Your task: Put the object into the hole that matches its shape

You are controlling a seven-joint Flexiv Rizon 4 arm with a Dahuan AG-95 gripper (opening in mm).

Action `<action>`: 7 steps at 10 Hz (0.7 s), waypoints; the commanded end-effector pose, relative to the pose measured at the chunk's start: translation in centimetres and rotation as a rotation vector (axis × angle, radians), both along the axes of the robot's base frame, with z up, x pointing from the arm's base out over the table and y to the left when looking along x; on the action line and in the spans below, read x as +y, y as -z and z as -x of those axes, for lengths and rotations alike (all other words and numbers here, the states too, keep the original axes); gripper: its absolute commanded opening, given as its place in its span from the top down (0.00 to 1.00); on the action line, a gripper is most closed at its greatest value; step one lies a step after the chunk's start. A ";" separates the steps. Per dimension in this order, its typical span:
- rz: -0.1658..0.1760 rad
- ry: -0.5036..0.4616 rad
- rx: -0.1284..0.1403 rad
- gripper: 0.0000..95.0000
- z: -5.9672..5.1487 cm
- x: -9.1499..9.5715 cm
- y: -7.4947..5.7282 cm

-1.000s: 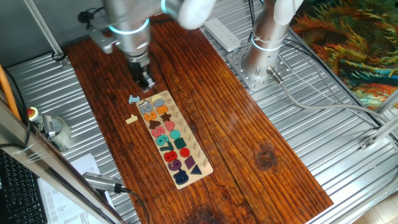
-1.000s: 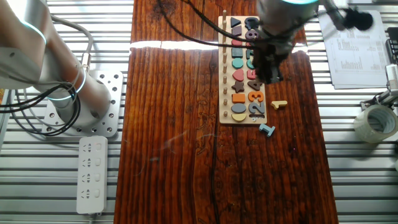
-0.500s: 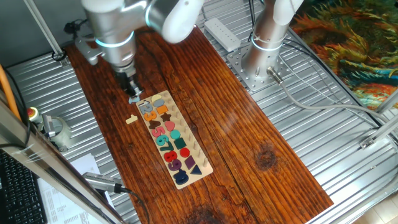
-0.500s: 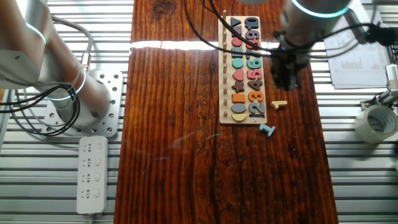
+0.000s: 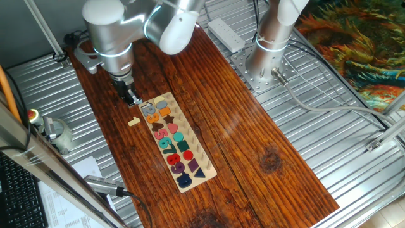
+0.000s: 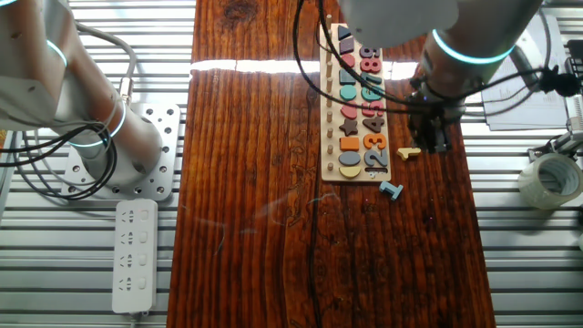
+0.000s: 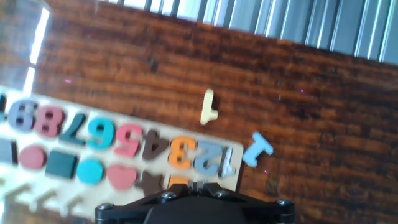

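The cream piece lies flat on the dark wooden table beside the near end of the long numeral board. It also shows in the other fixed view and in the hand view. My gripper hovers off the board's edge, just beyond the cream piece, and looks shut and empty. In the hand view only its black body shows. The board holds coloured numerals and shapes. I cannot make out the matching hole.
A loose light-blue piece lies past the board's end. A tape roll and papers lie on the metal bench beside the table. The arm's base and a power strip are on the other side.
My gripper has moved sideways from above the board's numerals to beside the board, close to the cream piece. The pieces and board have not moved.
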State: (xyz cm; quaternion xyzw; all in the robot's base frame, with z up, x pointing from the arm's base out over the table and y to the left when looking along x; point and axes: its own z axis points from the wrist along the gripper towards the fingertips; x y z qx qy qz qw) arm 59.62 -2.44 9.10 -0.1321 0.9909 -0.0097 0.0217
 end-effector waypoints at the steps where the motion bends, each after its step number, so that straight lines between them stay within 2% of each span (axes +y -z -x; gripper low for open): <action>1: -0.018 -0.016 -0.023 0.80 -0.5 0.0 1.1; 3: -0.023 0.016 -0.021 0.80 -0.6 0.0 1.4; 7: -0.023 0.033 -0.025 0.80 -1.2 0.7 3.2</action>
